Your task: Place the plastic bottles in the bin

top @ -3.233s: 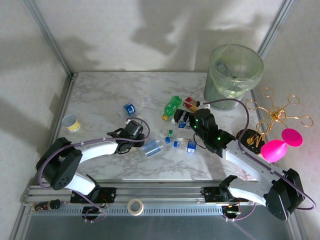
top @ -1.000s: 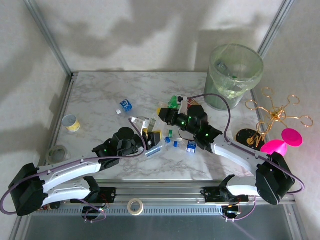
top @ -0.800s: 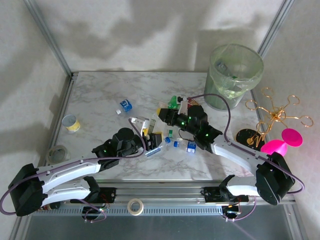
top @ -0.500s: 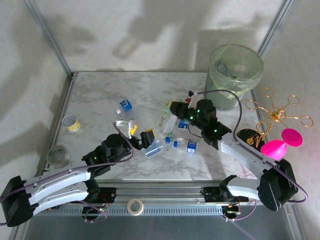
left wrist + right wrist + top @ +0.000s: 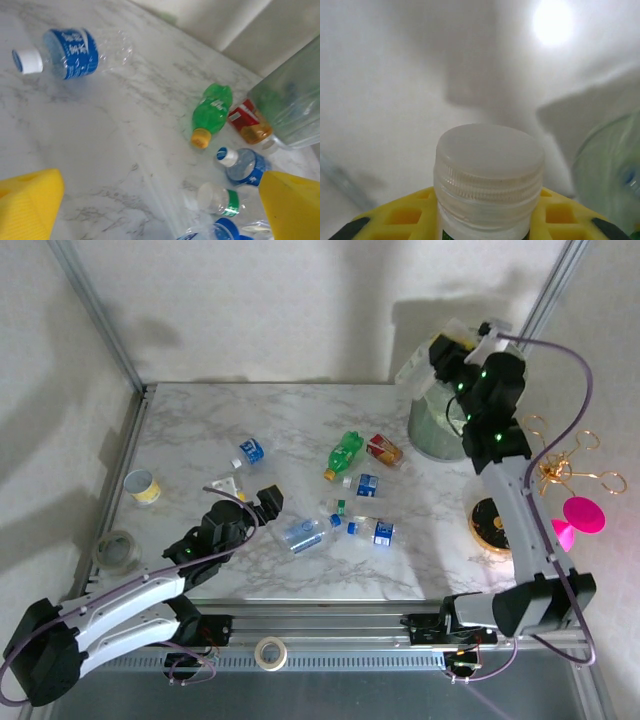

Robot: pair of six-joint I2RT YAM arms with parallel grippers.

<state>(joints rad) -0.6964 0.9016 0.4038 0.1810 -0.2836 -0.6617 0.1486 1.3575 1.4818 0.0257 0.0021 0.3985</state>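
Observation:
My right gripper [image 5: 437, 353] is raised at the back right, above the bin [image 5: 432, 435], and is shut on a clear bottle [image 5: 412, 370]. In the right wrist view its white cap [image 5: 489, 167] stands between the yellow fingers [image 5: 395, 217]. The bin's rim [image 5: 612, 165] curves at the right. My left gripper [image 5: 262, 502] hangs open and empty over the table's left middle. Ahead of it lie a blue-labelled bottle [image 5: 70, 47], a green bottle [image 5: 212, 107], a red-labelled one [image 5: 250, 122], a blue-capped one [image 5: 242, 165] and a green-banded clear one [image 5: 217, 199]. More bottles [image 5: 305, 532] lie mid-table.
A yellow-banded cup [image 5: 143, 487] and a grey tape roll [image 5: 115, 548] sit at the left edge. A gold wire stand [image 5: 555, 470], a pink object [image 5: 575, 520] and a black disc [image 5: 492, 525] crowd the right side. Another tape roll [image 5: 269, 651] rests on the front rail.
My right arm has lifted a bottle from the cluster mid-table up to the bin at the back right. My left gripper has drawn back to the left, staying open.

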